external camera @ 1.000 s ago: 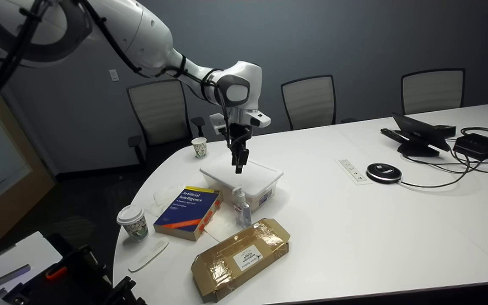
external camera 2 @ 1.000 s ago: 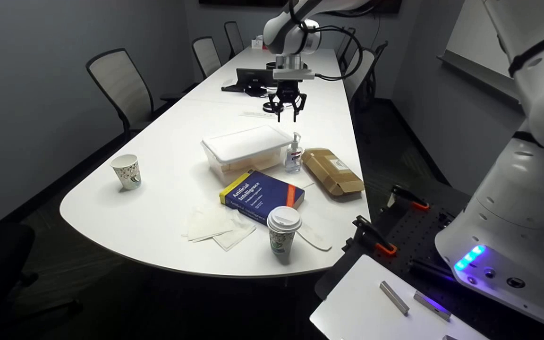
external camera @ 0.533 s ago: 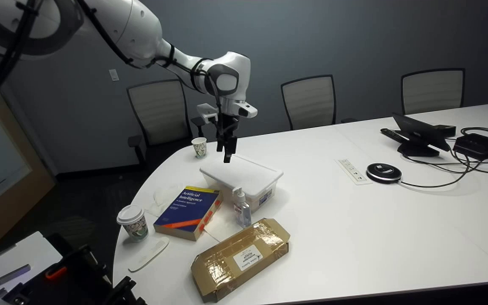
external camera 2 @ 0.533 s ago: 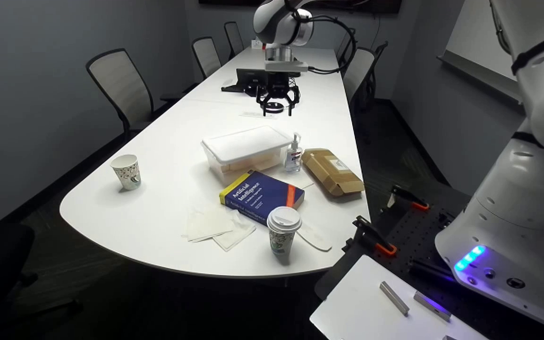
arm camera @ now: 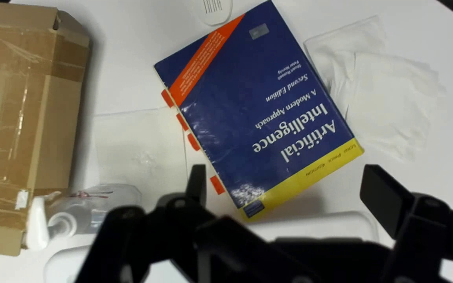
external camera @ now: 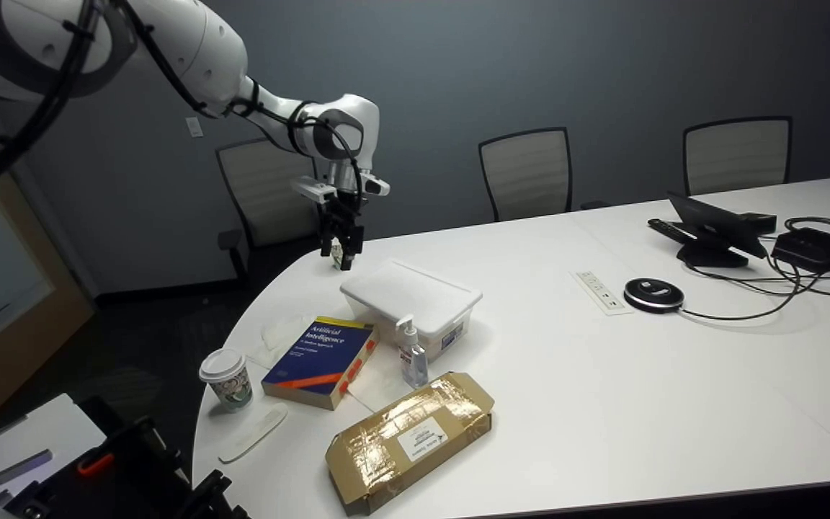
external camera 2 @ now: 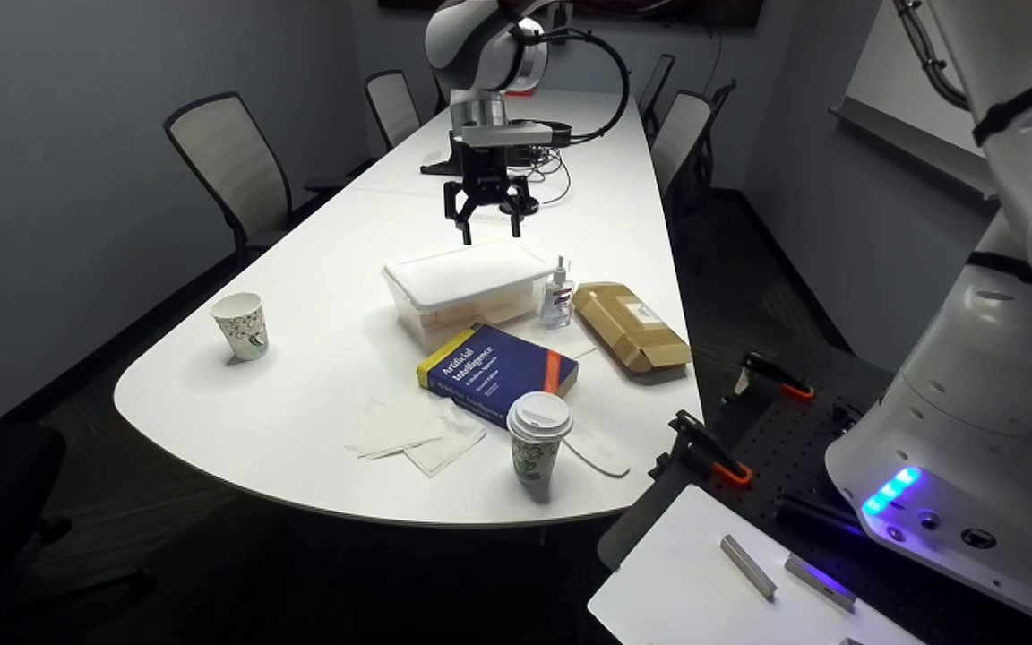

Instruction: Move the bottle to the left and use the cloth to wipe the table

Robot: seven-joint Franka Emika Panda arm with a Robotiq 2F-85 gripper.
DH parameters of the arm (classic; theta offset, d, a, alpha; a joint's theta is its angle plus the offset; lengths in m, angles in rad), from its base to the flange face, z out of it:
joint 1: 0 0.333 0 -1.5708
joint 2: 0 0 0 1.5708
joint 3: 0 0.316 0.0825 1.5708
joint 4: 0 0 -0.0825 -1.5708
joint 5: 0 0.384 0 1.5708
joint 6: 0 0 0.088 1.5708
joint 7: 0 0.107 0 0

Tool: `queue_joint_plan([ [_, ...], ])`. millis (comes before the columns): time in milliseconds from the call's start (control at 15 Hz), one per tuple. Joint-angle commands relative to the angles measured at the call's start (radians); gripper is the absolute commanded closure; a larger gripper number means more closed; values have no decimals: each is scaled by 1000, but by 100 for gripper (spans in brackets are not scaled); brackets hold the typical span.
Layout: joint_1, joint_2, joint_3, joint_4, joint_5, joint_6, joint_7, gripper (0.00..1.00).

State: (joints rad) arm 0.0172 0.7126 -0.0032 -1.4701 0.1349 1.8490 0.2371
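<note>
clear plastic pump bottle (external camera 2: 557, 305) with a whitish top upright on the smooth white worktop (external camera 2: 319, 305)

the black two-fingered end effector (external camera 2: 491, 234) hangs above the worktop, its fingers (arm camera: 385, 198) parted wide in the wrist view. the bottle stands between a translucent plastic box (external camera 2: 471, 273) with a white lid and a long brown cardboard box (external camera 2: 619, 324). nearby, a thick blue book (external camera 2: 498, 369) with yellow and orange bands lies flat. thin white cloth-like sheets (external camera 2: 399, 428) lie beside it, and another thin white square (arm camera: 142, 149) lies between book and cardboard box. a patterned paper cup (external camera 2: 536, 448) with a white lid stands near the book; an open-topped patterned cup (external camera 2: 240, 324) stands well apart.
</note>
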Motion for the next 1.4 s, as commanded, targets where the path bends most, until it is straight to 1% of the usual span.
queue_joint_plan([
  [0, 34, 1, 22, 18, -32, -51, -58, 0],
  [67, 25, 3, 13, 3, -12, -15, -29, 0],
  [200, 33, 6, 15, 3, -13, -15, -31, 0],
  [533, 24, 9, 10, 3, -13, -14, -31, 0],
  [600, 31, 26, 10, 12, -23, -12, -30, 0],
  [933, 92, 76, 42, 7, -30, 42, -25, 0],
  [1333, 186, 180, 74, 38, -37, 154, -23, 0],
])
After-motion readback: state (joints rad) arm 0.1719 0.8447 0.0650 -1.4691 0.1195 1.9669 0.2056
